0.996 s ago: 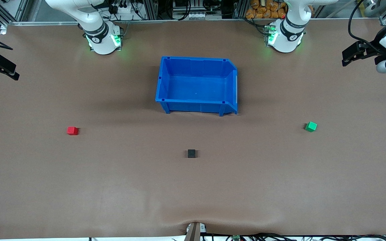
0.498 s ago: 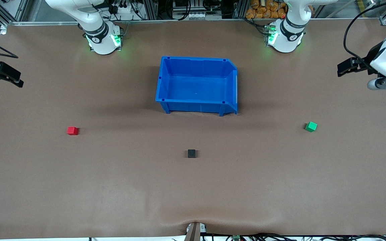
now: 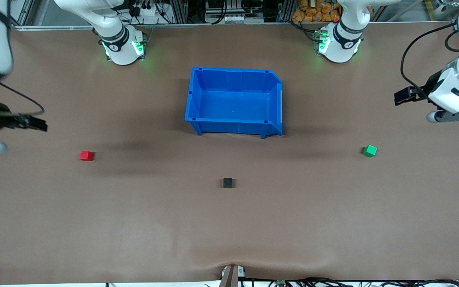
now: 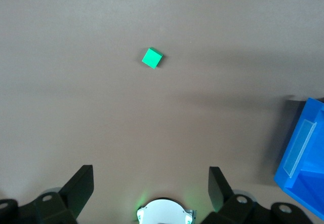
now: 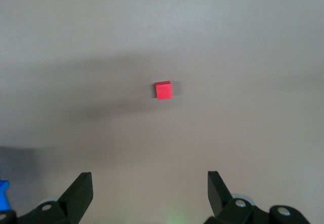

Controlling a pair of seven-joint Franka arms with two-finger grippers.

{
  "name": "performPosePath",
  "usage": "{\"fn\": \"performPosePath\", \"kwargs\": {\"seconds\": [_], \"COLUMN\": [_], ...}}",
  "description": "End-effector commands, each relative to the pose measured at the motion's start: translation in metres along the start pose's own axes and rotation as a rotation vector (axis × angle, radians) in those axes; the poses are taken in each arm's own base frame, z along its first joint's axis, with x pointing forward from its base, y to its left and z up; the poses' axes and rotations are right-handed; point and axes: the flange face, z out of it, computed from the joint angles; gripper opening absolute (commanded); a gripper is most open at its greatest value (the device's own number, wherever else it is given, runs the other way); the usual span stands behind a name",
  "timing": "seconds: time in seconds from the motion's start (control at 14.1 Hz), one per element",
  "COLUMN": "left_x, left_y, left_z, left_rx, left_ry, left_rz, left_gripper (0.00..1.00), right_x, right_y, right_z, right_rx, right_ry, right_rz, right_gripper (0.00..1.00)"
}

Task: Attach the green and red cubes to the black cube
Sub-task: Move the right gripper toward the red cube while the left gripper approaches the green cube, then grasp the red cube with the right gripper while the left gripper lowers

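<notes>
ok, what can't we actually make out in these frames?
- Small matte black cube: front view only; in neither wrist view.
- Blue plastic bin: cut off by the left wrist view's edge, with only a sliver in the right wrist view.
- Right gripper: arm cut off by the front view's edge.
- Small bright red cube and small bright green cube: too small for any attaching feature to show.
- Left gripper: only fingertips in the left wrist view.

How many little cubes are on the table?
3, all apart. The red cube lies toward the right arm's end, the green cube toward the left arm's end, the black cube between them, nearer the front camera.
</notes>
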Motion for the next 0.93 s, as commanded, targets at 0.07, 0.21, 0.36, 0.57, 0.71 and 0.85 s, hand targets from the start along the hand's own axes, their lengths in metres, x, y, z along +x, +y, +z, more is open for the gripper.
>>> {"fn": "performPosePath", "kwargs": {"seconds": [0.07,0.21,0.36,0.57,0.71,0.85], "left_x": [0.001,0.001,0.003,0.006,0.008,0.01], "left_y": [-0.002,-0.011,-0.012,-0.02,-0.02,-0.018], "left_z": [0.033,0.048,0.062,0.078,0.09,0.099], "left_rx": [-0.005,-0.009,-0.011,-0.017,-0.021,-0.023], "left_ry": [0.025,0.032,0.039,0.062,0.083,0.093], "left_rz": [-0.016,-0.033,-0.033,-0.048,-0.049,-0.045], "left_gripper": [1.0,1.0,1.0,1.0,1.0,1.0], "right_x": [0.049,0.069,0.087,0.097,0.103,0.101], "right_y": [0.004,0.005,0.021,0.017,0.011,0.013], "right_z": [0.093,0.15,0.215,0.257,0.279,0.289], "right_rx": [-0.006,-0.023,-0.025,0.038,0.048,0.053], "right_ry": [-0.148,-0.21,-0.264,-0.27,-0.266,-0.28], "right_rz": [0.02,0.025,-0.001,-0.057,-0.067,-0.067], "right_gripper": [1.0,1.0,1.0,1.0,1.0,0.91]}}
